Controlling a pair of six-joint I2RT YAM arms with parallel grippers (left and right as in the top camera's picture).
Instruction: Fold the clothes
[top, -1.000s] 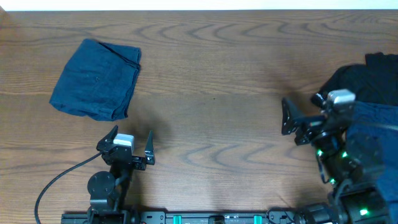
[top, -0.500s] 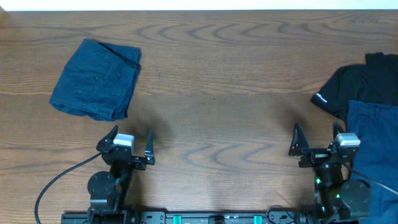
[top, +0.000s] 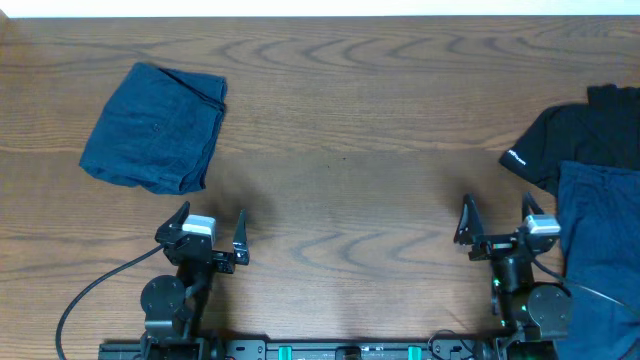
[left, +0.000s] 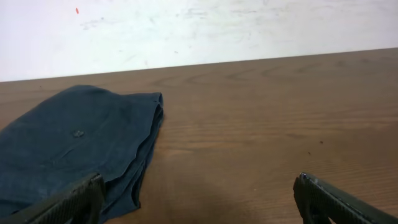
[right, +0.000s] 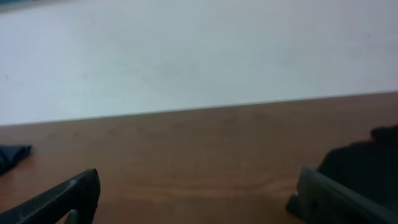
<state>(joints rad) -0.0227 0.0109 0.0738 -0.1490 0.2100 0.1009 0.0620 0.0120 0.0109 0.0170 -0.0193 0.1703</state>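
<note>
"Looking down from overhead, what lies on the brown wooden table (top: 350, 150)?"

"A dark blue garment folded into a rough square (top: 155, 128) sits at the far left corner. At the right edge is an unfolded heap: a black T-shirt with a small white logo (top: 585, 130), and a loose blue cloth (top: 600, 250) that seems to overlap its lower edge. The middle of the table is bare wood."

"And the arms?"

"Both are drawn back at the near edge. The left gripper (top: 212, 222) has its jaws spread wide and holds nothing. It is near the folded garment but apart from it. The right gripper (top: 497, 215) is also spread and empty, just beside the blue cloth."

"Which step is this?"

"I judge it a pause between garments: one piece looks finished and two wait."

"What does the next move call for?"

"Probably the right gripper reaching into the heap, pinching one edge of the upper blue cloth only, and dragging it to the bare middle, where the left gripper can help spread it flat."
</note>
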